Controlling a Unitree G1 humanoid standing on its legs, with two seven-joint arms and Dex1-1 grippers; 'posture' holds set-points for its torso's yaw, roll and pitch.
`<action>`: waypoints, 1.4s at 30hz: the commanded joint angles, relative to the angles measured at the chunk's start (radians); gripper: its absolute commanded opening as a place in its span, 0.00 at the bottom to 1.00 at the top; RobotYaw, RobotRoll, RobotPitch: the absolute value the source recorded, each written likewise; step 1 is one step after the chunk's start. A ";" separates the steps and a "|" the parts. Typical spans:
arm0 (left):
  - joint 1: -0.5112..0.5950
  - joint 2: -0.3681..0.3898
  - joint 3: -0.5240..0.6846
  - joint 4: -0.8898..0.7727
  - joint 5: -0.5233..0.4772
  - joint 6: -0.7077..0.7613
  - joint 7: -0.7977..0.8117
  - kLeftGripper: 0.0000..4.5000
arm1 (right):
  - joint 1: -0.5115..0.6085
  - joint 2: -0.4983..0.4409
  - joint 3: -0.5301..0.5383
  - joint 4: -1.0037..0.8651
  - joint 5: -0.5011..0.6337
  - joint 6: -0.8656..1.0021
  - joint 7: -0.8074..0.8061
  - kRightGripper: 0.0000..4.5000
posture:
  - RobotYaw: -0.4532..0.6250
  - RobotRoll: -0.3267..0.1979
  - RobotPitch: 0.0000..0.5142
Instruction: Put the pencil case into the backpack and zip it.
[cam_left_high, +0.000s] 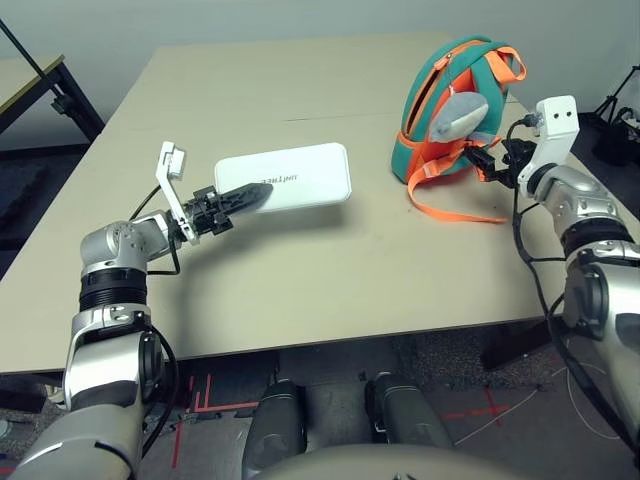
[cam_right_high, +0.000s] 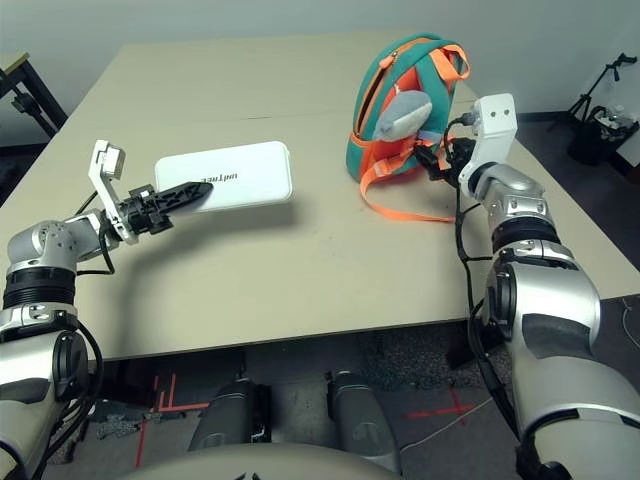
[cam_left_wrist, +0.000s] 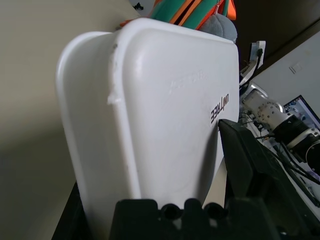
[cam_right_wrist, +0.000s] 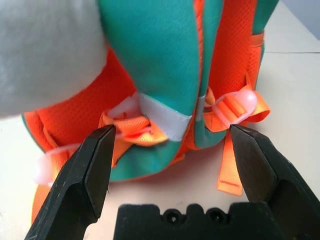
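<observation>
Pencil case (cam_left_high: 300, 172): white, flat, held above the table (cam_left_high: 300, 285), left of the backpack (cam_left_high: 402, 160) and well apart from it. Dark UNITREE lettering on the face toward the robot; shadow on the tabletop below.

Left gripper (cam_left_high: 264, 190): closed on the case at its left end, one black finger lying along the lettered face, the other on the opposite side.

Backpack: teal and orange, on the table toward the right edge, leaning slightly. Dark slit visible within the orange zipper trim. Grey plush charm (cam_left_high: 460, 115) hangs against it. One orange strap (cam_left_high: 460, 216) trails over the tabletop toward the robot.

Right gripper (cam_right_wrist: 172, 129): open, fingers spread at the backpack's lower part, near the strap buckles; contact with the straps cannot be determined.

Surroundings: tripod (cam_right_high: 604, 82) beyond the table on the right; part of another table (cam_left_high: 28, 80) on the left.
</observation>
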 joint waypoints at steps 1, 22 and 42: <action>0.010 0.017 0.021 -0.035 -0.033 0.004 0.004 0.70 | -0.034 0.009 -0.020 0.018 0.007 -0.002 -0.016 1.00 | 0.34 0.62 0.03; 0.020 0.016 0.021 -0.043 -0.055 0.000 0.029 0.70 | -0.057 0.048 -0.068 -0.002 0.047 -0.005 0.070 0.00 | 0.34 0.62 0.07; -0.110 0.116 0.105 0.179 -0.013 -0.226 0.096 0.70 | 0.227 0.201 -0.041 -0.951 0.327 0.414 0.217 0.00 | 0.30 0.62 0.11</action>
